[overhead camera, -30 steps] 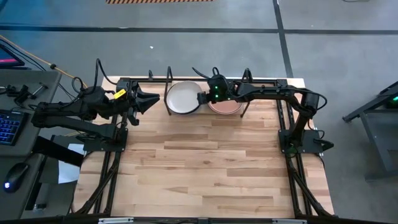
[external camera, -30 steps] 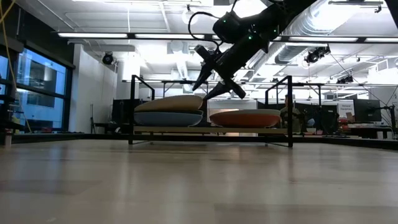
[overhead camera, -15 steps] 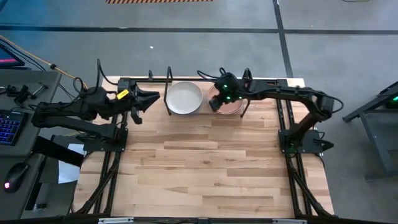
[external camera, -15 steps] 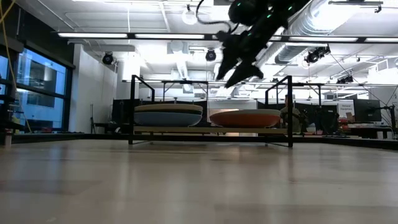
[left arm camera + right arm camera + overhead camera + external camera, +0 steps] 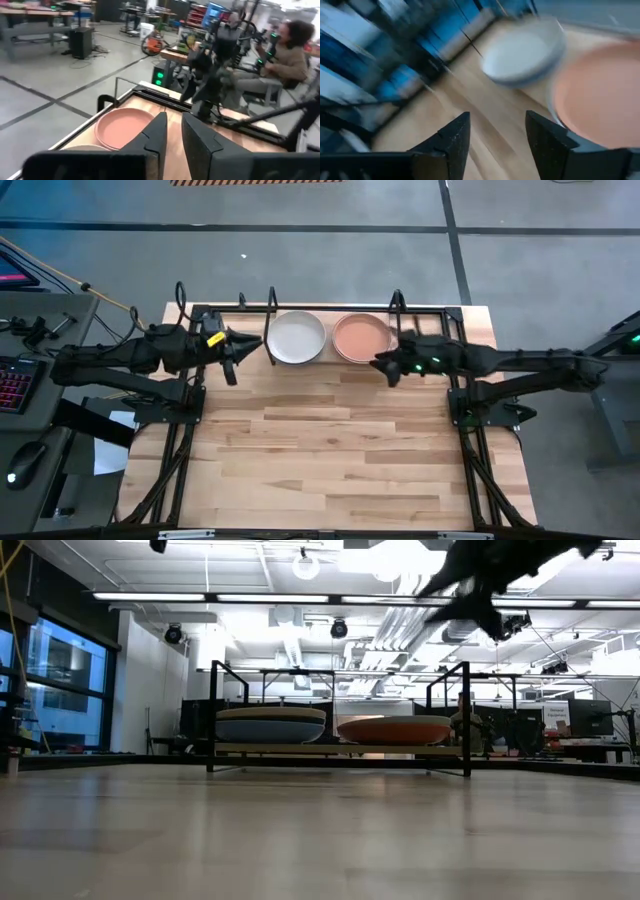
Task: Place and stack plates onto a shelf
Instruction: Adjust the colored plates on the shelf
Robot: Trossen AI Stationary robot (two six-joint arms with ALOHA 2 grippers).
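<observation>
The shelf (image 5: 330, 308) stands at the table's far edge, and its board (image 5: 340, 749) bears two stacks of plates. On the left stack a cream plate (image 5: 297, 337) lies on a blue one (image 5: 270, 730). The right stack has a terracotta pink plate (image 5: 362, 337) on top and a coral red one (image 5: 395, 730) beneath. My right gripper (image 5: 383, 366) hangs open and empty just near of the pink plate, pointing toward the table's left. My left gripper (image 5: 243, 346) hovers left of the cream plate, pointing right, empty, with its fingers (image 5: 155, 132) only a narrow gap apart.
The shelf's black upright loops (image 5: 272, 300) rise beside the stacks. Bare wooden tabletop (image 5: 330, 450) stretches from the shelf to the near edge. A seated person (image 5: 292, 50) and desks show in the room beyond the table's right side.
My right gripper has drawn back from over the plates toward the table's right and near edges, rising and staying open. The cream plate, whose right rim was tilted up a second ago, now lies flat on the blue one. My left gripper has sunk slightly.
</observation>
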